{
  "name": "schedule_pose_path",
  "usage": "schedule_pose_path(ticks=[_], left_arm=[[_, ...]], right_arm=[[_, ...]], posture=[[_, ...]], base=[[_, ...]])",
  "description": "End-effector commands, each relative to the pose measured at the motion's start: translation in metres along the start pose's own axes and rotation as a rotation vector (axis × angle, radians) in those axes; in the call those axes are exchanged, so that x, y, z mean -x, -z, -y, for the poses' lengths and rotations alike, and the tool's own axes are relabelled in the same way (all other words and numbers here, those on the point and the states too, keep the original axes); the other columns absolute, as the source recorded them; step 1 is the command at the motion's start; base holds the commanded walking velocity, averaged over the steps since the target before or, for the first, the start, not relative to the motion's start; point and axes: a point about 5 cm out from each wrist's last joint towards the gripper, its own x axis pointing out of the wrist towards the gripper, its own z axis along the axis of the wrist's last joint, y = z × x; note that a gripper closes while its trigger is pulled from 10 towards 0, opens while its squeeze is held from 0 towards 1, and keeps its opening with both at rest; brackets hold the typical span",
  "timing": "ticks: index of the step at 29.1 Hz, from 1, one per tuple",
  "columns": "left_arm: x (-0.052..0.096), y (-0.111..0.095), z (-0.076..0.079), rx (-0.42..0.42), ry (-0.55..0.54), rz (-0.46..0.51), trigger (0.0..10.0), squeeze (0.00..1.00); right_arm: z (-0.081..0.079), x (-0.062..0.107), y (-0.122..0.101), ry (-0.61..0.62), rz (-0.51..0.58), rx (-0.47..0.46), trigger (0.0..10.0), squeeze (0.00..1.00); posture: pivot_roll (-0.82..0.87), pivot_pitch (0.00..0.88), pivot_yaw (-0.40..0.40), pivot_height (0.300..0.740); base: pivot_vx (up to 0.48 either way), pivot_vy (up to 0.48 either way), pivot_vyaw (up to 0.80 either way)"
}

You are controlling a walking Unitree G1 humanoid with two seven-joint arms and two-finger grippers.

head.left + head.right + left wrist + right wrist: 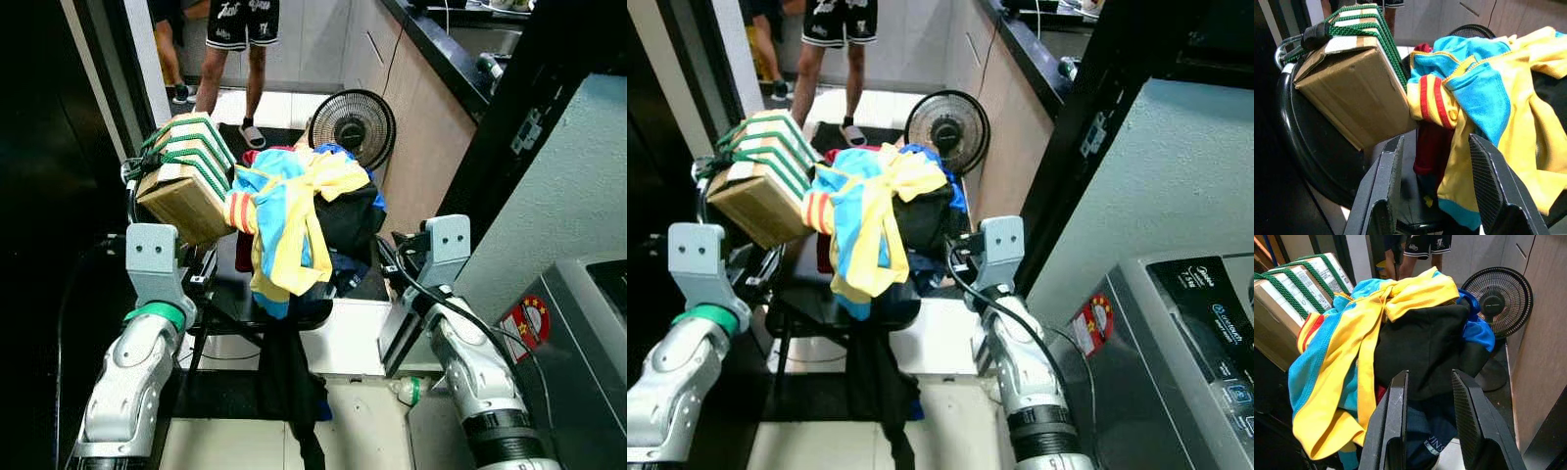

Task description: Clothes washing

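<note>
Reaching for the laundry heap

Left gripper (1432,188), fingers spread and empty, faces the cardboard box (184,186); the clothes pile (299,220) sits on the black stool between both arms; right gripper (1427,423), likewise parted, should close deep on the dark garment, not loose yellow fabric

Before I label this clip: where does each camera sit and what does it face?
Eye views: head, looking down at clothes pile, box, fan; both arms show.
Left wrist: along left gripper, open fingers facing box, clothes.
Right wrist: along right gripper, open, facing clothes, fan.
All share the clothes.
</note>
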Motion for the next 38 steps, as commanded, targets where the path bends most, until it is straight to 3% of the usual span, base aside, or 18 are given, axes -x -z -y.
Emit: schedule_pose_path(ticks=[1,7,10,38], left_arm=[[-0.001,0.0038,0.001,-0.001,0.005,-0.009,10.0,0.0],[-0.0014,0.0024,0.001,-0.003,0.005,0.004,10.0,0.0],[-0.0025,-0.0003,0.0019,0.01,0.011,0.02,10.0,0.0],[-0.0045,-0.0041,0.0028,0.042,0.022,0.044,10.0,0.0]], right_arm=[[-0.0008,-0.0014,-0.0028,-0.002,0.018,0.004,10.0,0.0],[-0.0024,-0.0009,-0.0042,-0.004,0.035,0.015,10.0,0.0],[-0.0042,-0.0001,-0.0045,0.007,0.056,-0.07,10.0,0.0],[-0.0014,0.0002,-0.0057,0.016,0.052,-0.035,10.0,0.0]], posture=[[0.05,0.0,-0.008,0.74],[0.05,0.0,-0.008,0.74],[0.05,0.0,-0.01,0.74],[0.05,0.0,-0.015,0.74]], base=[[0.0,0.0,0.0],[0.0,0.0,0.4],[0.0,0.0,0.27],[0.309,0.0,0.0]])
